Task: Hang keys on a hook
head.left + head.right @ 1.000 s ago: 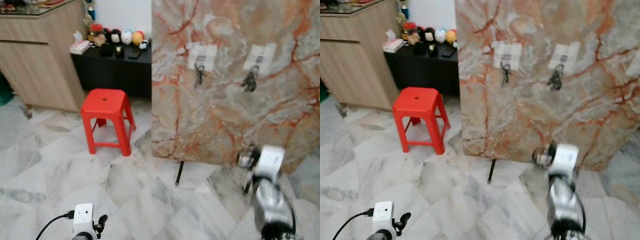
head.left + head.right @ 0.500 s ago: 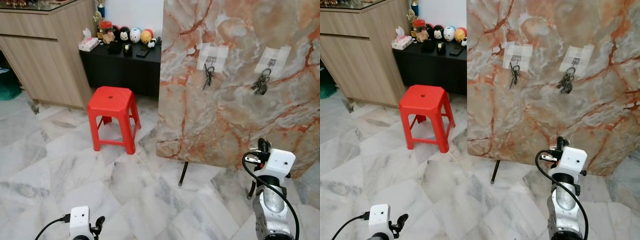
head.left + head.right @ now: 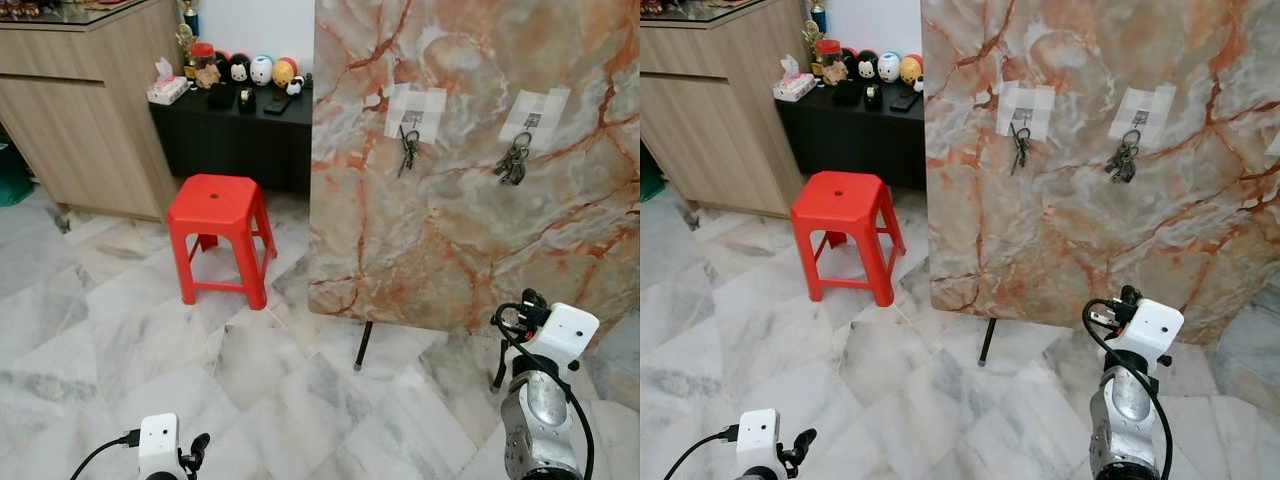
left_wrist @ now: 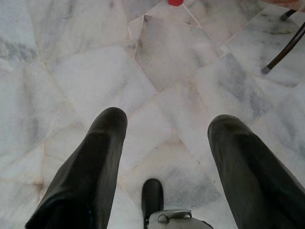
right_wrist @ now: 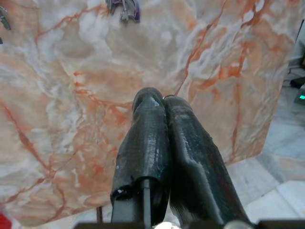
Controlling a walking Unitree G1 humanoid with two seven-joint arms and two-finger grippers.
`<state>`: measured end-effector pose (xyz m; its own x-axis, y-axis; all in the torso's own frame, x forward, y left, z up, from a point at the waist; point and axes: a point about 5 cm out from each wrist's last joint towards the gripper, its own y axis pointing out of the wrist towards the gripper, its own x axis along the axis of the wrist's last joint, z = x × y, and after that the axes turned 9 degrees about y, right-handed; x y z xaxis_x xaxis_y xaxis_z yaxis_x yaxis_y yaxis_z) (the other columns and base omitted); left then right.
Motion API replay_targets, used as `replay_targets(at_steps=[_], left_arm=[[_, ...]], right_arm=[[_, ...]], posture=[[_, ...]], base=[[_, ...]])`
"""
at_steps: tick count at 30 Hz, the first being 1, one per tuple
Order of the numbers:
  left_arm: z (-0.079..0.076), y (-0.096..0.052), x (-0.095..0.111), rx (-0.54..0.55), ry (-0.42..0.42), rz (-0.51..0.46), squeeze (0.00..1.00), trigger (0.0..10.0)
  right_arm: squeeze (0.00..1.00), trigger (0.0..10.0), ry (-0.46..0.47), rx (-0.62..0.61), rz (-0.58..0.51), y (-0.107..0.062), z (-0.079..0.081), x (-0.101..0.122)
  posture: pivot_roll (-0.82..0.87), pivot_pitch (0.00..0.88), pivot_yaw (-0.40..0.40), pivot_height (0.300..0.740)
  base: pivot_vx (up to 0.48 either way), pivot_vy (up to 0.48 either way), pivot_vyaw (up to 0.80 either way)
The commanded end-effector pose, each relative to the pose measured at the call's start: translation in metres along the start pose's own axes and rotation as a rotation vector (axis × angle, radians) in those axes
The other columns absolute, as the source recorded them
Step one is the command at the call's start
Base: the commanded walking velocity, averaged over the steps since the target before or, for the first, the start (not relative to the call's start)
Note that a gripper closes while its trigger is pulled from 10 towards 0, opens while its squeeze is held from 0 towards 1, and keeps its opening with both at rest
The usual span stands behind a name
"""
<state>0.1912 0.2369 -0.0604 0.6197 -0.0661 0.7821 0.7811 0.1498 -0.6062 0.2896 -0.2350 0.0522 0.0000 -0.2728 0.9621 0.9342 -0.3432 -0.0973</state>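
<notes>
A marble-patterned board (image 3: 470, 200) stands on thin black legs. Two taped hooks on it each carry keys: a small dark bunch (image 3: 408, 150) and a bigger bunch (image 3: 513, 162), whose lower end is also in the right wrist view (image 5: 124, 5). My right arm (image 3: 548, 345) is low in front of the board, below the bigger bunch. Its gripper (image 5: 162, 98) is shut with nothing in it and points at the board. My left arm (image 3: 160, 445) hangs low over the floor, its gripper (image 4: 164, 121) open and holding nothing.
A red plastic stool (image 3: 218, 215) stands left of the board. Behind it is a black sideboard (image 3: 235, 125) with small figurines, beside a wooden cabinet (image 3: 85, 100). The board's black legs (image 3: 364, 345) rest on the marble floor (image 3: 130, 330).
The head view has swung a little and sharpened. My right arm is moving low in front of the board. Both key bunches hang as before.
</notes>
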Motion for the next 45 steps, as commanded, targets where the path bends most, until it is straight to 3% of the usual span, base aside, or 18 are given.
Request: replay_targets(at_steps=[1, 2, 3, 5, 7, 9, 10, 11, 13, 18, 26, 45], left_arm=[[-0.001, -0.002, -0.007, -0.026, 0.016, 0.038, 0.00, 10.0], [-0.001, -0.002, -0.008, -0.025, 0.018, 0.039, 0.00, 10.0], [-0.001, -0.002, -0.008, -0.022, 0.016, 0.039, 0.00, 10.0], [-0.001, -0.002, -0.007, -0.017, 0.010, 0.039, 0.00, 10.0], [-0.001, -0.002, -0.007, -0.016, 0.009, 0.038, 0.00, 10.0], [0.000, -0.002, -0.007, -0.013, 0.006, 0.037, 0.00, 10.0], [0.000, -0.002, -0.007, -0.011, 0.005, 0.038, 0.00, 10.0], [-0.001, -0.002, -0.007, -0.009, 0.005, 0.040, 0.00, 10.0], [-0.001, -0.002, -0.007, -0.008, 0.005, 0.042, 0.00, 10.0], [0.000, -0.001, -0.006, -0.007, 0.008, 0.042, 0.00, 10.0], [0.001, -0.001, -0.004, 0.005, 0.005, 0.035, 0.00, 10.0], [-0.002, 0.000, -0.002, -0.013, 0.029, 0.020, 0.00, 10.0]], right_arm=[[0.00, 10.0, -0.181, 0.016, 0.364, -0.008, -0.012, -0.043], [0.00, 10.0, -0.272, 0.053, 0.462, -0.012, -0.015, -0.054], [0.00, 10.0, -0.337, 0.093, 0.492, -0.015, -0.016, -0.059], [0.00, 10.0, -0.400, 0.107, 0.456, -0.018, -0.021, -0.059], [0.00, 10.0, -0.351, 0.098, 0.472, -0.019, -0.020, -0.060], [0.00, 10.0, -0.315, 0.072, 0.413, -0.015, -0.018, -0.053], [0.00, 10.0, -0.296, 0.065, 0.351, -0.012, -0.016, -0.045], [0.00, 10.0, -0.237, 0.045, 0.209, -0.005, -0.010, -0.027], [0.00, 10.0, -0.180, 0.029, 0.087, -0.001, -0.005, -0.010], [0.00, 10.0, -0.094, 0.013, -0.078, 0.004, 0.004, 0.017], [0.00, 10.0, 0.002, 0.010, -0.157, 0.005, 0.015, 0.030], [0.00, 10.0, -0.012, 0.033, -0.166, 0.006, 0.020, 0.034]], posture=[[-0.04, 0.000, -0.017, 0.740], [-0.04, 0.000, -0.019, 0.740], [-0.04, 0.000, -0.020, 0.740], [-0.03, 0.000, -0.024, 0.740], [-0.03, 0.000, -0.024, 0.740], [-0.03, 0.000, -0.024, 0.740], [-0.03, 0.000, -0.024, 0.740], [-0.04, 0.000, -0.023, 0.740], [-0.04, 0.000, -0.022, 0.740], [-0.03, 0.000, -0.024, 0.740], [-0.03, 0.000, -0.021, 0.740], [-0.03, 0.000, -0.029, 0.740]], base=[[0.000, 0.000, 0.00], [0.000, 0.000, 0.00], [0.000, 0.000, 0.00], [0.000, 0.000, 0.00], [0.000, 0.000, 0.00], [0.000, 0.000, 0.00], [0.000, 0.000, 0.00], [0.000, 0.000, 0.00], [0.000, 0.000, 0.00], [0.000, 0.000, 0.00], [0.000, 0.000, 0.00], [0.000, -0.085, 0.00]])
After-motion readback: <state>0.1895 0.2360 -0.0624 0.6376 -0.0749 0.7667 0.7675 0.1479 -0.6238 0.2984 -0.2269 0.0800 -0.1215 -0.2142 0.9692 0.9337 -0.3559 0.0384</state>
